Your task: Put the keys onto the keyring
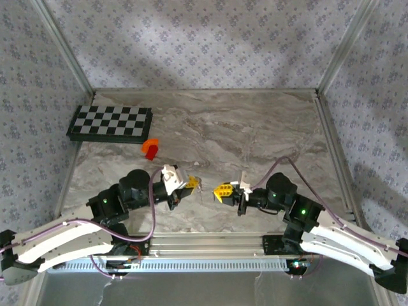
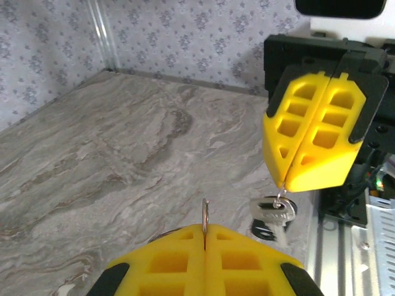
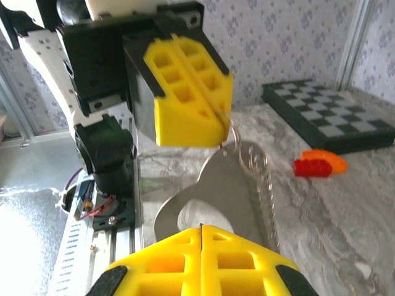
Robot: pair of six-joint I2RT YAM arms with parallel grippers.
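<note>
- Over the marbled desk (image 1: 255,127), we find the keyring (image 2: 205,217) lifted, pinched edge-on by closed left fingers (image 2: 173,265).
- Closed right fingers (image 2: 321,135) grip the key (image 2: 276,213) just beside it.
- We judge: tips face for threading.

A grey-veined marble tabletop (image 1: 255,127) stretches ahead of the left gripper (image 1: 195,183) and right gripper (image 1: 218,192). Pale floral wallpaper (image 1: 191,38) closes three sides beyond them, aluminium posts (image 1: 64,46) at the far corners; soft light dapples the back wall in uneven patches
</note>
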